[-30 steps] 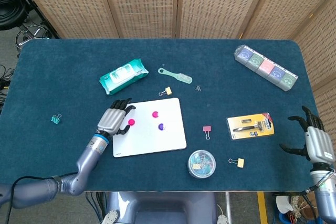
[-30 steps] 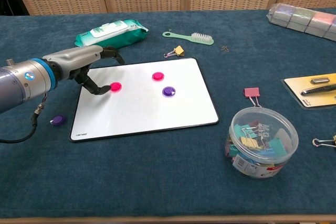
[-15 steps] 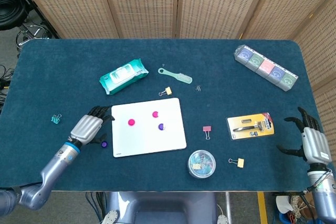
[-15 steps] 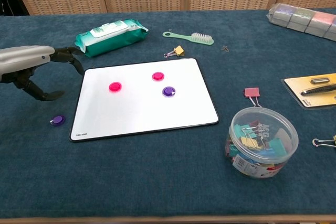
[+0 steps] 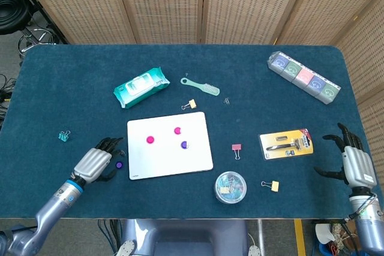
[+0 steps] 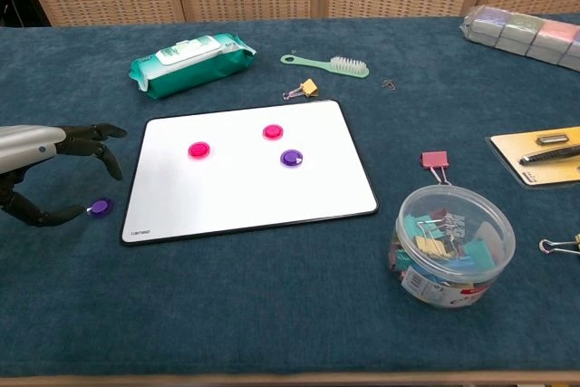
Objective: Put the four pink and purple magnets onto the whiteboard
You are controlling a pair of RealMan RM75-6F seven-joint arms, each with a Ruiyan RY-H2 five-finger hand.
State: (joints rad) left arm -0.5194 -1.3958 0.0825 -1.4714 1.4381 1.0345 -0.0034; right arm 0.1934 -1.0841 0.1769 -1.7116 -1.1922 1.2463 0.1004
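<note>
The whiteboard [image 5: 170,145] [image 6: 245,169] lies flat near the table's front. On it sit two pink magnets [image 5: 150,139] [image 6: 198,149], [image 5: 177,130] [image 6: 272,131] and one purple magnet [image 5: 184,144] [image 6: 291,158]. A second purple magnet [image 5: 119,164] [image 6: 101,208] lies on the cloth just left of the board. My left hand [image 5: 95,163] [image 6: 41,169] hovers beside it, fingers spread and curved, thumb tip close to the magnet, nothing held. My right hand [image 5: 354,161] stays open at the table's right front edge.
A wipes pack [image 5: 140,87], a green brush [image 5: 201,86], a box strip [image 5: 303,77], a razor card [image 5: 287,144], a tub of clips [image 5: 230,186] [image 6: 453,244] and loose binder clips [image 5: 236,150] [image 5: 64,136] [image 5: 271,185] lie around the board.
My left hand left the pink magnet on the board, then drew back left and toward the front, down beside the loose purple magnet. The right hand barely shifted.
</note>
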